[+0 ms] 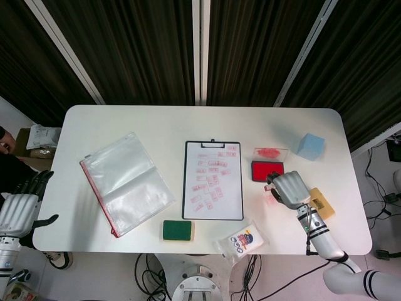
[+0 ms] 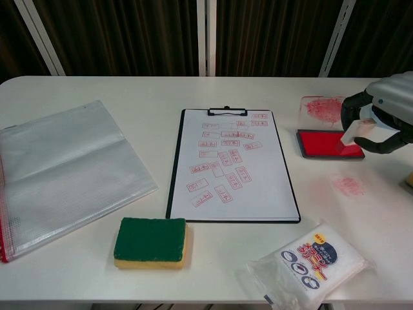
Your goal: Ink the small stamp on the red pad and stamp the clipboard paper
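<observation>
The stamp [image 2: 352, 134] is pinched in the right hand [image 2: 381, 116], tilted, its red face at the near right corner of the pad [image 2: 326, 143]. This looks like the way back after stamping (the paper [image 2: 229, 165] already carries many prints). Next: set it down on the red-smudged spot of the table in front of the pad. The left hand [image 1: 17, 205] hangs open off-table.

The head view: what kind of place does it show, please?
Probably a robot test or recording room, not an ordinary office: a white table set with a clipboard and red ink pad, dark curtains behind, and loose cables on the floor.
</observation>
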Tool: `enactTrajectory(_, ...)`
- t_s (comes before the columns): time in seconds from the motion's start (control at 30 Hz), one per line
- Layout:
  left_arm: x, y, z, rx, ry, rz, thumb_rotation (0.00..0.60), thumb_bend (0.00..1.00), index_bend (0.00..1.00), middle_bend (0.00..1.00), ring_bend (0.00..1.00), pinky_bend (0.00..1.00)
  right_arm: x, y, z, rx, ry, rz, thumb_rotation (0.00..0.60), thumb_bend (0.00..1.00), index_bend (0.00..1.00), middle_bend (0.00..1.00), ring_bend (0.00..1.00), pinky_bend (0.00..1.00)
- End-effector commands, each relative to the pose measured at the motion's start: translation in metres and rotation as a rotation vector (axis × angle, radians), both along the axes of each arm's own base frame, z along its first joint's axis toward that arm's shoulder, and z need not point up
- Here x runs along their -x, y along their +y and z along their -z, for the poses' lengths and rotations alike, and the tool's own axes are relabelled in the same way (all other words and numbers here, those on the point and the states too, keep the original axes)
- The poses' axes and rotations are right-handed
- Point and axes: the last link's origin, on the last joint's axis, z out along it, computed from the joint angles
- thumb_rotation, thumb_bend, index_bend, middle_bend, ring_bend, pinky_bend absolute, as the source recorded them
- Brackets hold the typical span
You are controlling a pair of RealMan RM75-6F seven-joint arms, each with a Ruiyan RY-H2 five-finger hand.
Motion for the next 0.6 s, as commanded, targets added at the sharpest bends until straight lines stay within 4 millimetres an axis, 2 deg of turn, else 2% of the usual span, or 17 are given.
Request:
enactTrajectory(0.03, 0.0, -0.001, 0.001, 0.006, -0.001, -0.002, 0.6, 0.0, 0.04, 0.07, 0.06, 0.16, 0.015, 0.007, 0.014, -0.039, 0.028, 0.03, 0.6, 0.46, 0.98, 0.83, 0.79, 1.0)
enactTrajectory(0.47, 0.002, -0.001, 0.003, 0.011, -0.003, -0.009, 0.6, 0.0, 0.04, 0.07, 0.06, 0.16, 0.029, 0.01, 0.035, -0.072, 0.047, 0.043, 0.6, 0.46, 0.93, 0.81, 0.79, 1.0)
enactTrajectory(0.6, 0.003, -0.002, 0.003, 0.009, -0.002, -0.011, 0.6, 0.0, 0.04, 0.07, 0.06, 0.16, 0.03, 0.011, 0.036, -0.08, 0.058, 0.036, 0.6, 0.45, 0.86, 0.78, 0.79, 1.0)
